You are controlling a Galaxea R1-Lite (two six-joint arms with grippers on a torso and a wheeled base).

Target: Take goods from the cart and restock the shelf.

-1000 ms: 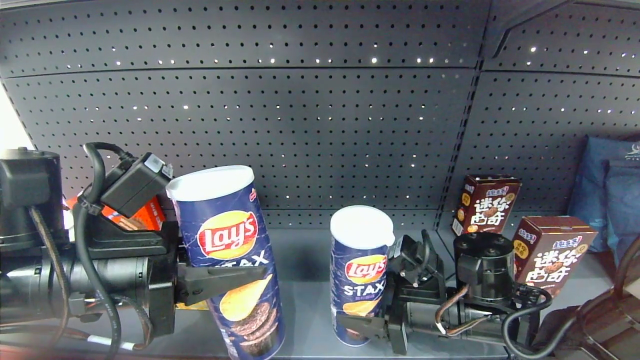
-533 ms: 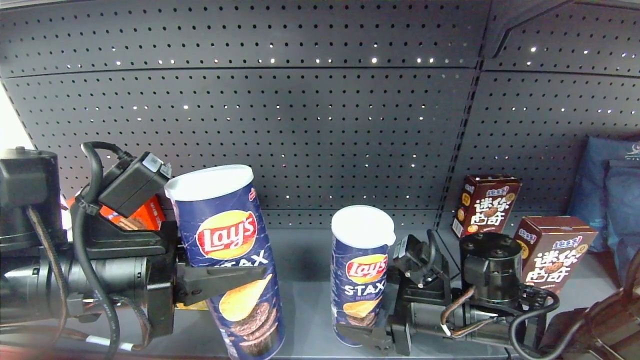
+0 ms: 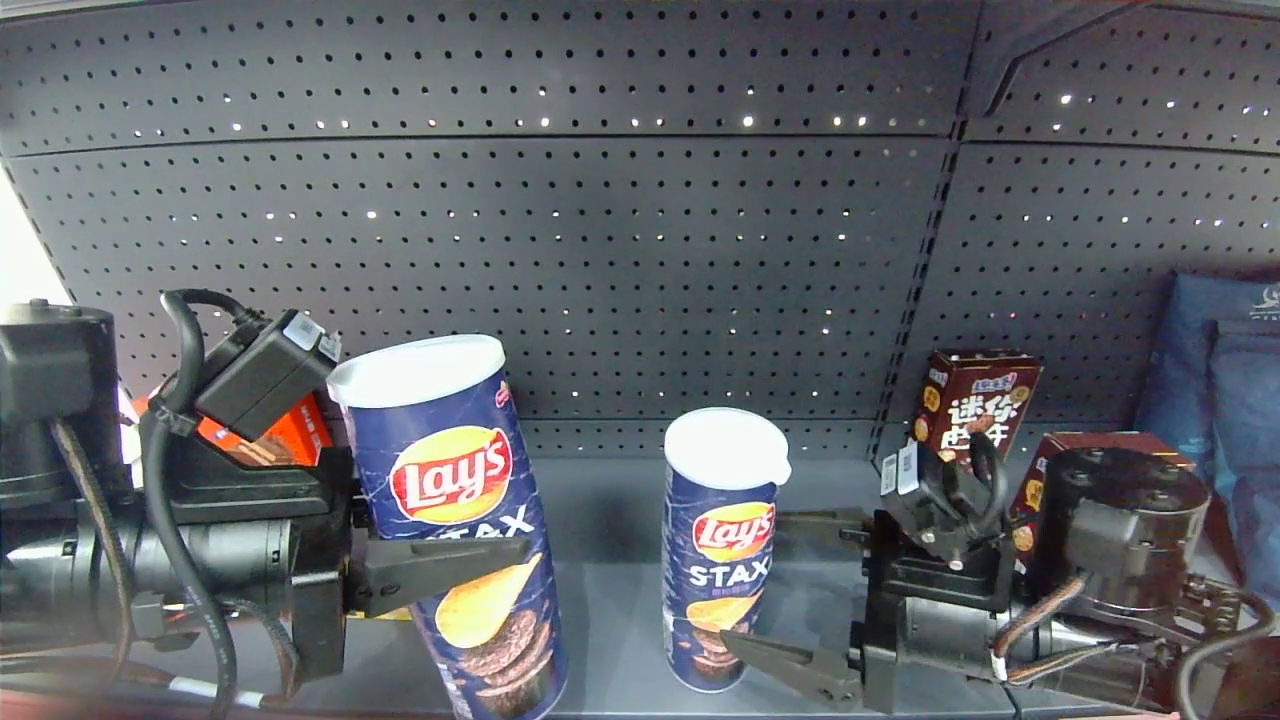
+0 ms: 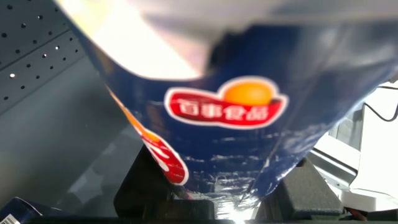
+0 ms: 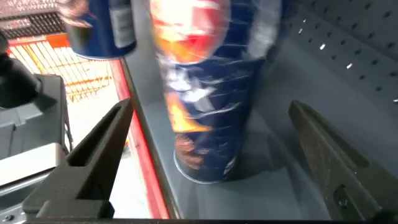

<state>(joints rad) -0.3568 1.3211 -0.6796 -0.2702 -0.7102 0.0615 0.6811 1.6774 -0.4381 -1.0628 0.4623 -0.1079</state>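
The blue chip can with a white lid (image 3: 722, 550) stands up straight on the grey metal shelf (image 3: 610, 590), so I think it is placed. My right gripper (image 3: 775, 580) is wide open beside it. My left gripper (image 3: 430, 572) squeezes a second blue chip can (image 3: 450, 500), tipped a bit, ready to go next.

Held can (image 3: 450, 500): glossy printed wrap, blue, faint glare and fine scuffs. Lid (image 3: 418, 368): smooth white plastic, matt. Standing can (image 3: 722, 560): same glossy wrap, white plastic lid (image 3: 726, 447). Shelf board (image 3: 610, 600): smooth matt grey metal. Back panel (image 3: 600, 280): perforated dark metal, matt. Brown boxes (image 3: 975, 395): cardboard, semi-gloss print. Left tool fingers (image 3: 440, 570), right tool fingers (image 3: 800, 668): black matt plastic. Blue bags (image 3: 1225, 350): look like soft matt film.
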